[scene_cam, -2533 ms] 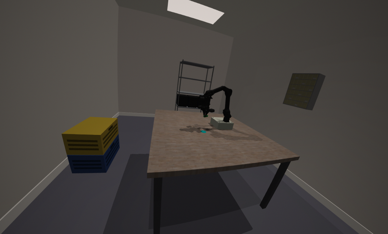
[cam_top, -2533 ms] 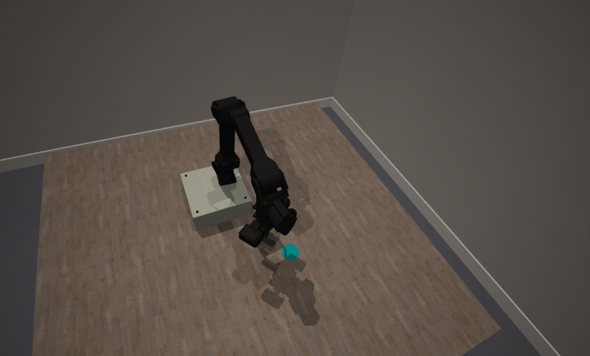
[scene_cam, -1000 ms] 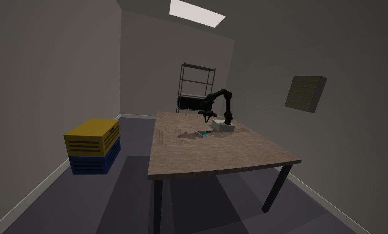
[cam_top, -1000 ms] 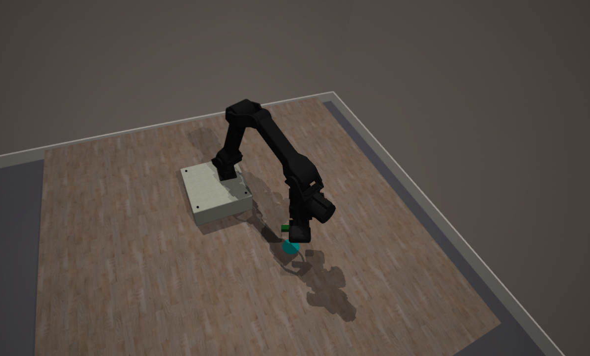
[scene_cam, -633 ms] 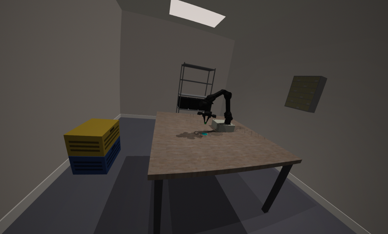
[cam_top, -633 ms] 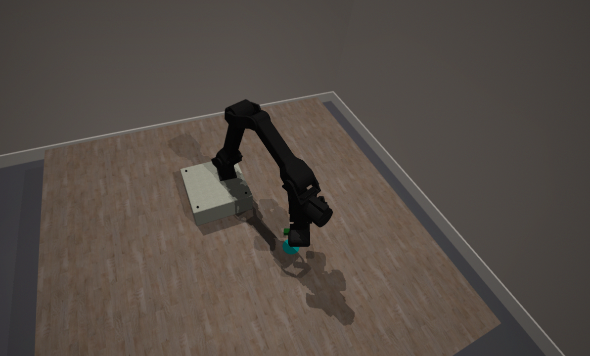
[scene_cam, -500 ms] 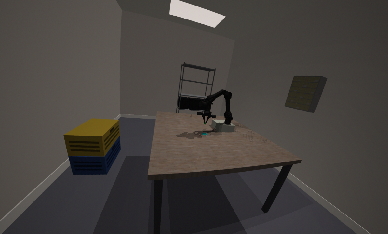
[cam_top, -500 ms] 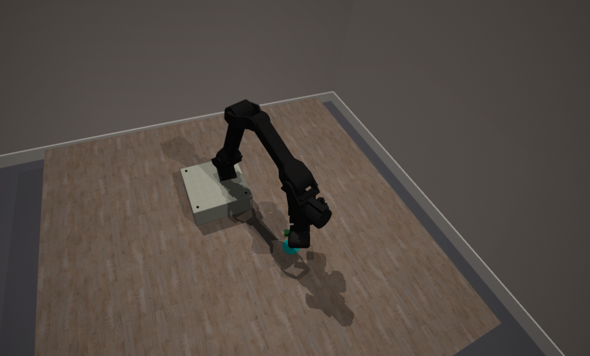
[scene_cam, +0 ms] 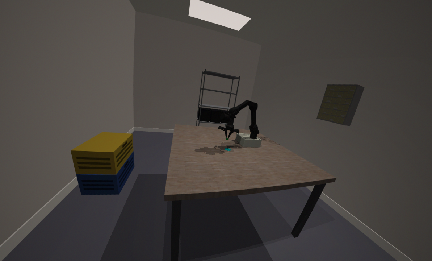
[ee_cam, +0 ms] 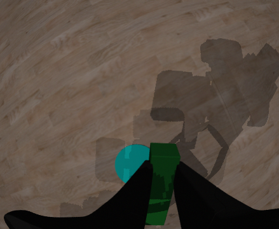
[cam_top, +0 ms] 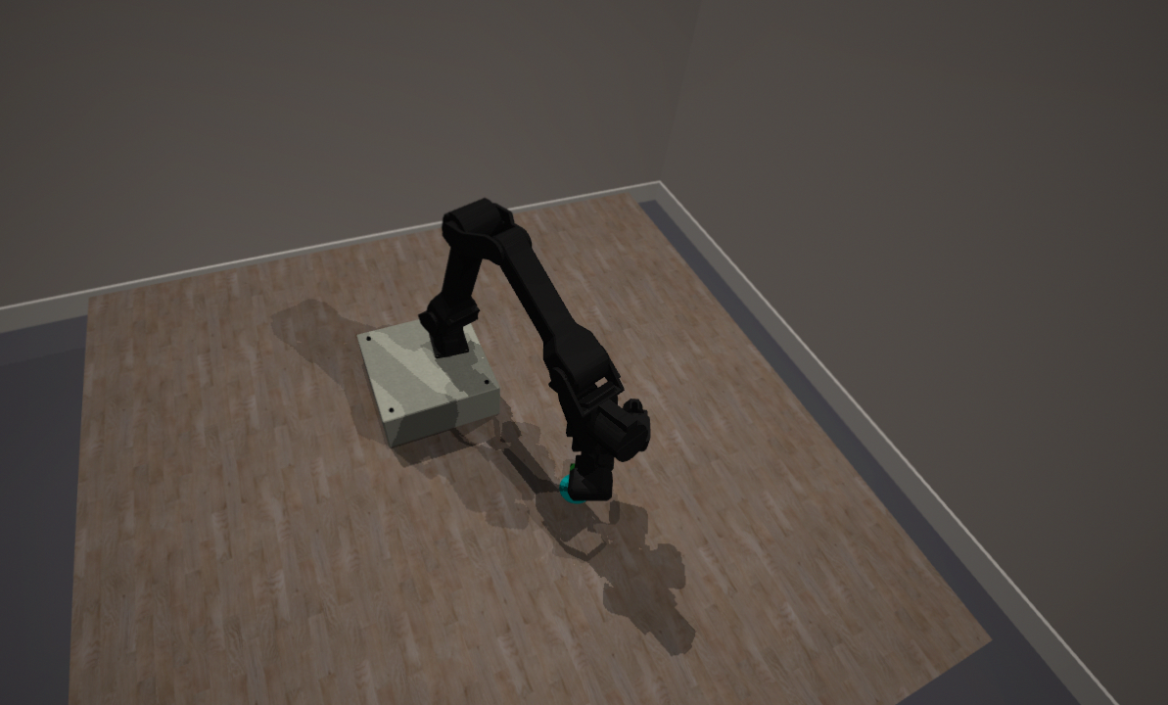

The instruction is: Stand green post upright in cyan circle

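Observation:
My gripper (scene_cam: 226, 137) (ee_cam: 162, 166) points down and is shut on the green post (scene_cam: 227, 139) (ee_cam: 164, 151). It holds the post above the table. In the wrist view the post runs from the fingertips toward the lower edge, narrowing away from the camera. The top view shows only a sliver of it beside the gripper; its exact tilt is unclear. The cyan circle (cam_top: 567, 491) (scene_cam: 228, 149) (ee_cam: 128, 162) lies flat on the table. In the wrist view it is just left of the post, partly hidden by the left finger. In the exterior view it appears below the fingertips.
The arm stands on a pale box base (cam_top: 412, 377) (scene_cam: 251, 143), behind the circle in the top view. The wooden table (cam_top: 263, 543) (scene_cam: 243, 175) carries the arm's shadows. Yellow and blue crates (scene_cam: 97, 155) stand on the floor beyond the table's left edge. A shelf rack (scene_cam: 219, 91) stands behind.

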{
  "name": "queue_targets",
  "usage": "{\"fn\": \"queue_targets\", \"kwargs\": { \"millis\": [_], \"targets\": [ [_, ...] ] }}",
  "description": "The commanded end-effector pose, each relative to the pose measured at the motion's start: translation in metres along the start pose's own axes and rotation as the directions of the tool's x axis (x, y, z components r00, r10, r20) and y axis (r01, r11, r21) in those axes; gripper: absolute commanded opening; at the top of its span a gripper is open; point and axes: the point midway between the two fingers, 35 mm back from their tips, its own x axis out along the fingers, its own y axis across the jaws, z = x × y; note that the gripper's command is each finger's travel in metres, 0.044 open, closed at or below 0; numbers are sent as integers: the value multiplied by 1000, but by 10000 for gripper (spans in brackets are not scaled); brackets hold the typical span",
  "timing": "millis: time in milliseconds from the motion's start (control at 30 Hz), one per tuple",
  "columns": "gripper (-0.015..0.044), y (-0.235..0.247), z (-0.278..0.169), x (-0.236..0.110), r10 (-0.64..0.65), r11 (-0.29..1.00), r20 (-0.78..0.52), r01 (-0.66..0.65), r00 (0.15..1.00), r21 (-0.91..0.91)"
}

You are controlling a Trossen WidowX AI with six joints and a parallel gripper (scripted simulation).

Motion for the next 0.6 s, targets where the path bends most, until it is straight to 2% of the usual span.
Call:
{"fn": "queue_targets", "kwargs": {
  "millis": [0,567],
  "targets": [
    [23,-2,1,3,3,1000,30,-3,1000,17],
    [23,-10,5,13,1,998,151,-10,989,58]
  ]
}}
